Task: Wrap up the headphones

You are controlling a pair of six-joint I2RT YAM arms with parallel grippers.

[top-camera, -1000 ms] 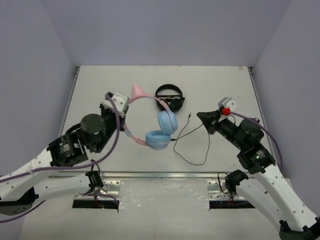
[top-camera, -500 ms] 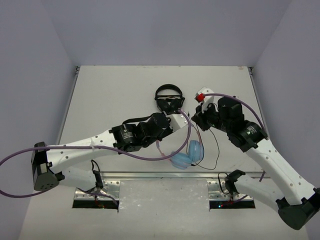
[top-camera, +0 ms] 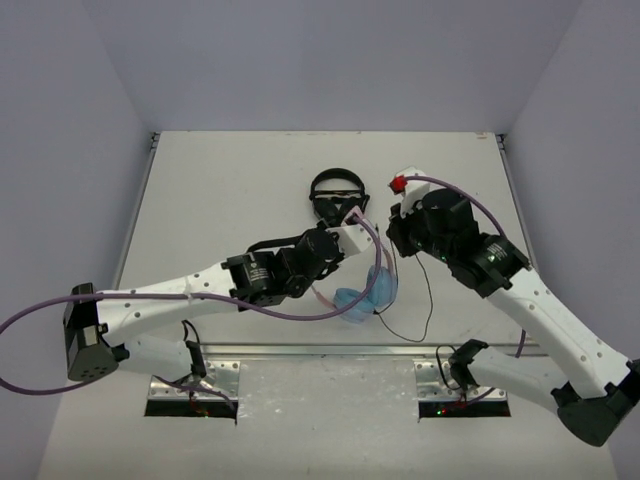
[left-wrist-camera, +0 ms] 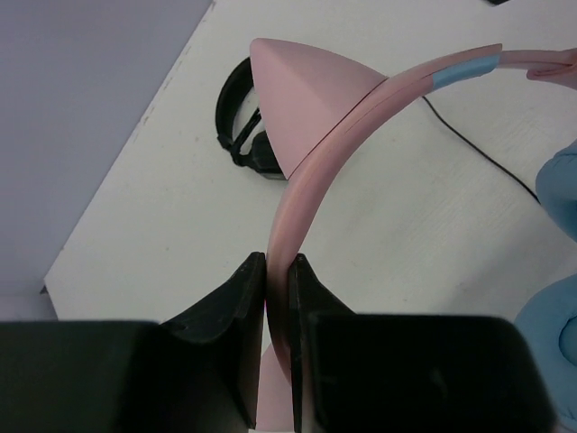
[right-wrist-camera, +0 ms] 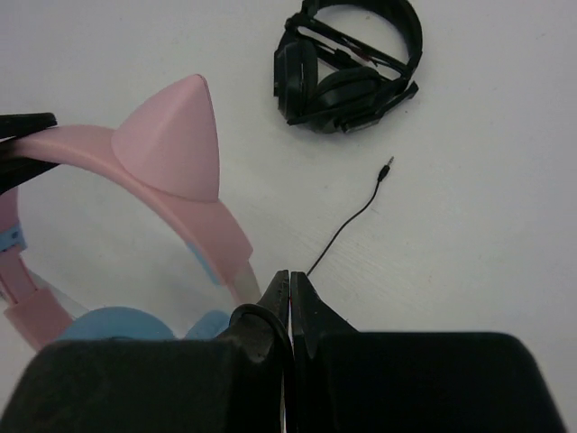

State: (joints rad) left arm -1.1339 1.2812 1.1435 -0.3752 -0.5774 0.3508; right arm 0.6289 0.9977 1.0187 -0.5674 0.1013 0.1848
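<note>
The headphones hang from my left gripper (left-wrist-camera: 278,269), which is shut on their pink headband (left-wrist-camera: 306,180) just below a pink ear (left-wrist-camera: 302,86). In the top view the left gripper (top-camera: 362,245) is at mid-table and the light blue earcups (top-camera: 362,295) hang below it toward the near edge. My right gripper (right-wrist-camera: 290,281) is shut on the thin dark cable (right-wrist-camera: 347,225), which loops over its left finger; the plug end (right-wrist-camera: 388,163) lies free on the table. In the top view the right gripper (top-camera: 394,238) is right beside the left one, and the cable (top-camera: 428,295) trails below it.
All-black headphones (top-camera: 338,196) lie just beyond both grippers, also seen in the left wrist view (left-wrist-camera: 242,126) and the right wrist view (right-wrist-camera: 347,63). The white table (top-camera: 220,190) has walls on three sides. A slack cable loop (top-camera: 400,338) lies near the front edge.
The headphones, already held a second ago, are lowered by the left gripper and carried right. The right gripper has stayed closed on the cable. The earcups have shifted right.
</note>
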